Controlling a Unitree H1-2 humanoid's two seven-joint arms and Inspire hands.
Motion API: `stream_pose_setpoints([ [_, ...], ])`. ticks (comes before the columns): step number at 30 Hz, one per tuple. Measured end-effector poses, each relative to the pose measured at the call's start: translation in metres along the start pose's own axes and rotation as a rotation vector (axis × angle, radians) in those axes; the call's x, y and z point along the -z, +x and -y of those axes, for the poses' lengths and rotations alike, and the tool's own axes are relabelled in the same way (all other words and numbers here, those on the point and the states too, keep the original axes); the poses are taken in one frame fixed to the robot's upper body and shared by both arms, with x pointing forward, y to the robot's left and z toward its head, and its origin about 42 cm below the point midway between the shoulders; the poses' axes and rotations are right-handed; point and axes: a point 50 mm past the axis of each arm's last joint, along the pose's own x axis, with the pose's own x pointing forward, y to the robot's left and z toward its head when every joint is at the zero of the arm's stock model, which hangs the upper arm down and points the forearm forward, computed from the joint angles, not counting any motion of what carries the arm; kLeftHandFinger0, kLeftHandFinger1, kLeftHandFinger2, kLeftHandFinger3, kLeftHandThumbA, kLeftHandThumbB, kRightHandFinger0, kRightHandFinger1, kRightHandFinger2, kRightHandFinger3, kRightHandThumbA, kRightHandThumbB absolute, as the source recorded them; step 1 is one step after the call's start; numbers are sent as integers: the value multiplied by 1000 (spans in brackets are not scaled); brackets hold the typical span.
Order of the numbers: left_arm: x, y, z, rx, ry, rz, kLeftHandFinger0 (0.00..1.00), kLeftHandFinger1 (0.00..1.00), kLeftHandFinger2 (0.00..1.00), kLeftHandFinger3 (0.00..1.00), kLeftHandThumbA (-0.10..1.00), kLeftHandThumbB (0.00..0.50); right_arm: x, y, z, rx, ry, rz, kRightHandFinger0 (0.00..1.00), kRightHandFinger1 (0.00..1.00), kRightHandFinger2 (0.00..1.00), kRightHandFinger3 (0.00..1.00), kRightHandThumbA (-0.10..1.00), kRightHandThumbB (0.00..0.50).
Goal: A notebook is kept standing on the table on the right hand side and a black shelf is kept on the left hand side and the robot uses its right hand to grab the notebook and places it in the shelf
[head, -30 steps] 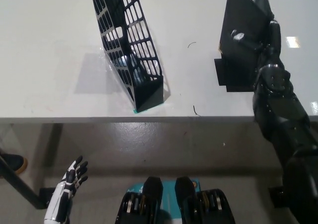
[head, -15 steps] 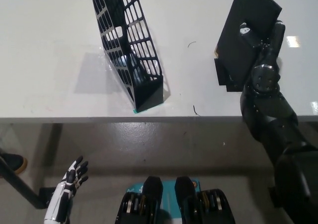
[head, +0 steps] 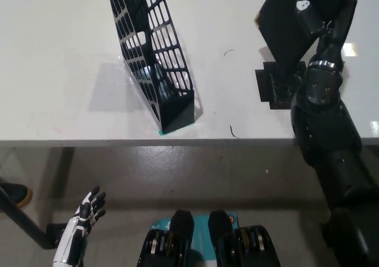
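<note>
The black notebook (head: 289, 25) is lifted off the white table (head: 59, 71) at the upper right, tilted, its top cut off by the picture edge. My black right hand (head: 323, 15) is shut on it, fingers wrapped over its right side. Below it a black stand (head: 271, 88) remains on the table. The black wire shelf (head: 155, 57) stands left of centre, slanting toward the table's front edge, with nothing visible inside. My white left hand (head: 87, 212) hangs below the table edge at lower left, fingers spread, holding nothing.
A short dark scrap (head: 234, 132) and a thin curl (head: 227, 52) lie on the table between shelf and notebook. A dark shoe (head: 13, 193) and a dark bar show on the floor at the left edge.
My right hand has raised the notebook off its stand and tilted it up and to the right. The shelf and my left hand have stayed put.
</note>
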Motion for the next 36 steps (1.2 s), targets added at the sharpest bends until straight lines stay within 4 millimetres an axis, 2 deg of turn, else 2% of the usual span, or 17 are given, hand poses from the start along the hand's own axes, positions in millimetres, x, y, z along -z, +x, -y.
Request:
stream_pose_setpoints([
  [2,0,0,0,0,0,-1,1000,1000,1000,1000,1000,110,-6,-3,3,0,5,31,0,225,667,783,-100,103],
  [4,0,0,0,0,1,-2,1000,1000,1000,1000,1000,128,-11,-8,6,-1,12,56,0,242,671,782,-100,102],
  [5,0,0,0,0,1,-2,1000,1000,1000,1000,1000,119,-13,-10,6,-2,12,62,0,244,671,778,-100,102],
  [10,1,0,0,0,1,-4,1000,1000,1000,1000,1000,116,-36,-20,-3,-27,29,129,0,267,689,747,-100,107],
  [13,1,0,0,0,0,-5,1000,1000,1000,1000,1000,122,-63,-25,-15,-54,52,201,0,254,676,754,-100,114],
  [15,1,0,0,0,1,-5,1000,1000,1000,1000,1000,107,-82,-30,-25,-75,72,244,0,236,664,756,-100,120],
  [16,1,0,0,0,1,-5,1000,1000,1000,1000,1000,111,-85,-32,-27,-80,76,252,0,232,661,758,-100,122],
  [20,0,1,0,1,1,-3,1000,1000,1000,1000,1000,104,-140,-43,-61,-144,126,368,0,192,640,757,-100,120],
  [25,-1,3,0,2,2,3,1000,1000,1000,1000,1000,101,-198,-48,-98,-209,156,491,0,173,652,781,-100,117],
  [28,-2,3,0,3,3,6,1000,1000,1000,1000,1000,88,-220,-51,-112,-233,165,540,0,172,651,779,-100,118],
  [31,-2,3,0,4,5,6,1000,1000,1000,1000,1000,81,-226,-55,-118,-244,165,549,0,173,654,772,-100,114],
  [36,-3,4,0,5,6,8,1000,1000,1000,1000,1000,93,-214,-58,-129,-265,133,508,0,177,642,746,-100,109],
])
